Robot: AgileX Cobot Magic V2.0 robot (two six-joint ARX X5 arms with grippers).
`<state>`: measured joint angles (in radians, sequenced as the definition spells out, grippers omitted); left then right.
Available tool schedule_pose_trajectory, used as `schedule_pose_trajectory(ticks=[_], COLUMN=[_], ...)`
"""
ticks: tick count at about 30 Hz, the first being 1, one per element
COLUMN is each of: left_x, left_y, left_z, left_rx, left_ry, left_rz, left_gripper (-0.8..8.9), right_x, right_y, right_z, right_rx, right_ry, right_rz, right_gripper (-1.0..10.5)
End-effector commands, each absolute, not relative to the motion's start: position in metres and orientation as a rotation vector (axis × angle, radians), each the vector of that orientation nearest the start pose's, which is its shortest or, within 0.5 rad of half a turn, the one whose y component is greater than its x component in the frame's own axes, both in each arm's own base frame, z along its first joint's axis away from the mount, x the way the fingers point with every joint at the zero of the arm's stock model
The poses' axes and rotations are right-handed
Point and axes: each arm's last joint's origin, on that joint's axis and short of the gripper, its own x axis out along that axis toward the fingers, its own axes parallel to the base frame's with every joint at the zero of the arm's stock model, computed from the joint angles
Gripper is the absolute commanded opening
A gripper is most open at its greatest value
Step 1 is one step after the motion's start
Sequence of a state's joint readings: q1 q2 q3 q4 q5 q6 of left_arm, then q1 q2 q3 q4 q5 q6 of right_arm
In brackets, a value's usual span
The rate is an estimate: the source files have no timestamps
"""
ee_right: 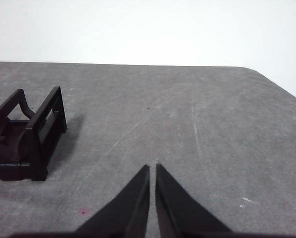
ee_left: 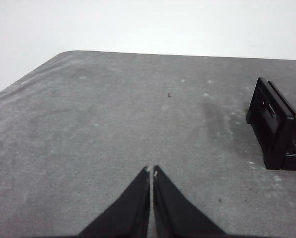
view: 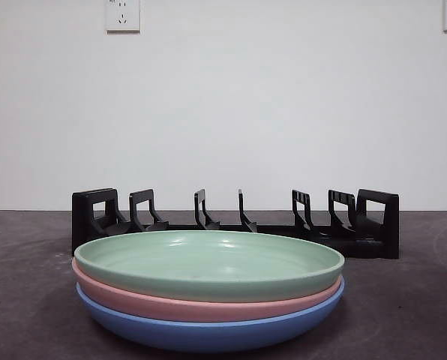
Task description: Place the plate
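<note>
Three plates are stacked near the table's front in the front view: a green plate (view: 208, 260) on top, a pink plate (view: 201, 306) under it and a blue plate (view: 208, 331) at the bottom. Behind them stands a black slotted plate rack (view: 238, 221), with nothing in its slots. Neither arm shows in the front view. My left gripper (ee_left: 151, 170) is shut over bare table, with the rack's end (ee_left: 279, 124) off to one side. My right gripper (ee_right: 152, 167) is shut too, with the rack's other end (ee_right: 29, 134) beside it. Neither holds anything.
The grey table (view: 403, 300) runs to a white wall with two sockets (view: 123, 15) high up. The table's rounded corners (ee_left: 63, 53) show in both wrist views.
</note>
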<state>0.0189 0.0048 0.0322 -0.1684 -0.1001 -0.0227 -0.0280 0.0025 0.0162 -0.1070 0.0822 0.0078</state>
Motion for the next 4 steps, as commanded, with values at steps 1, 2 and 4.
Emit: schedule_pose_trajectory(ticks=[1, 2, 4], left_x=[0.0958, 0.0958, 0.0958], left_y=[0.0048, 0.0048, 0.0048], left_z=[0.1526, 0.1526, 0.1526], left_rx=[-0.025, -0.025, -0.025], left_ry=[0.146, 0.146, 0.146], left_rz=[0.12, 0.12, 0.12], left_gripper=[0.07, 0.07, 0.07], right_x=[0.0966, 0.0966, 0.0966], right_y=[-0.0051, -0.0051, -0.0051], right_z=[0.1581, 0.1581, 0.1581], right_rx=[0.016, 0.016, 0.016], right_ry=[0.087, 0.087, 0.087], right_rz=[-0.114, -0.114, -0.114], right_gripper=[0.2, 0.2, 0.2])
